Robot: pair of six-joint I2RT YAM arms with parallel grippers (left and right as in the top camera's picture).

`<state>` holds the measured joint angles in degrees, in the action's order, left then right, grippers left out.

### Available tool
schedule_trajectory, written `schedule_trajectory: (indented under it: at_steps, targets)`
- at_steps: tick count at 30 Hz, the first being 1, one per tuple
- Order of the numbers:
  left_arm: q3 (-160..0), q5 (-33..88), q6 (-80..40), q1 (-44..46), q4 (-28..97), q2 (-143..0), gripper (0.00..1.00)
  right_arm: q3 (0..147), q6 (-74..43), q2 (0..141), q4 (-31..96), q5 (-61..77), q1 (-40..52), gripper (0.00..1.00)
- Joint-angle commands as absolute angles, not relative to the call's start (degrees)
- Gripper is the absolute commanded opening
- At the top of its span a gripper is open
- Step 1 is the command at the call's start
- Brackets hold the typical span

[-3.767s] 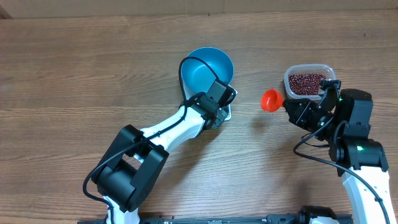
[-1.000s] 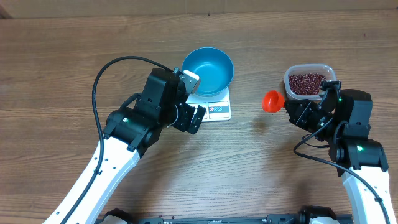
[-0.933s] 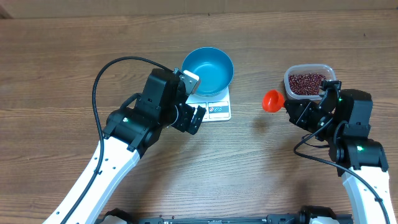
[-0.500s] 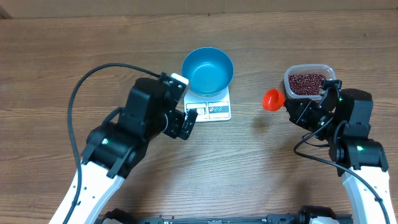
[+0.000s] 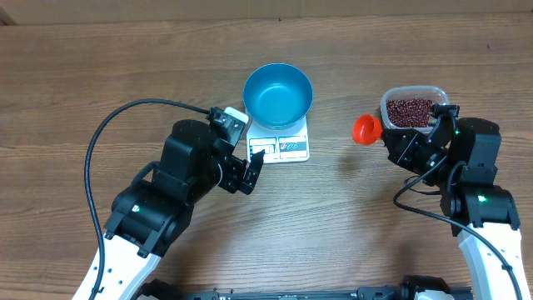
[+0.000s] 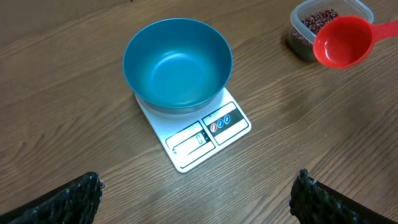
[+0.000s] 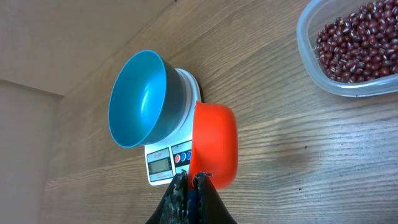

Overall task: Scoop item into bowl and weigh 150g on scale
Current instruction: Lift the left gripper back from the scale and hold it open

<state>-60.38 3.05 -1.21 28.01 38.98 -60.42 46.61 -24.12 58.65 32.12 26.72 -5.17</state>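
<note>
We find the left tool with its jaws spread fully, holding nothing, above the bench near the scale. The blue bowl sits on the scale's rear half. Further right, the right tool is clamped tight on the handle of the red scoop, which hangs just beside the clear tub containing the beans.

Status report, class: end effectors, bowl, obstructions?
Left end effector open, empty. Right end effector shut on empty red scoop. Bowl empty on scale. Path clear.
</note>
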Motion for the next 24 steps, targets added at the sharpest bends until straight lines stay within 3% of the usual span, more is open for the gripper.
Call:
schedule_trajectory:
  at_steps: [1,24]
  targets:
    - [-59.07,3.84,-1.91,27.7,37.56,-59.16,1.0,48.4,-23.73,57.87,31.7,26.35,-5.39,0.04]
    - [-59.07,3.88,-1.91,27.73,37.71,-59.24,1.0,48.4,-23.68,57.87,31.62,25.47,-5.39,0.04]
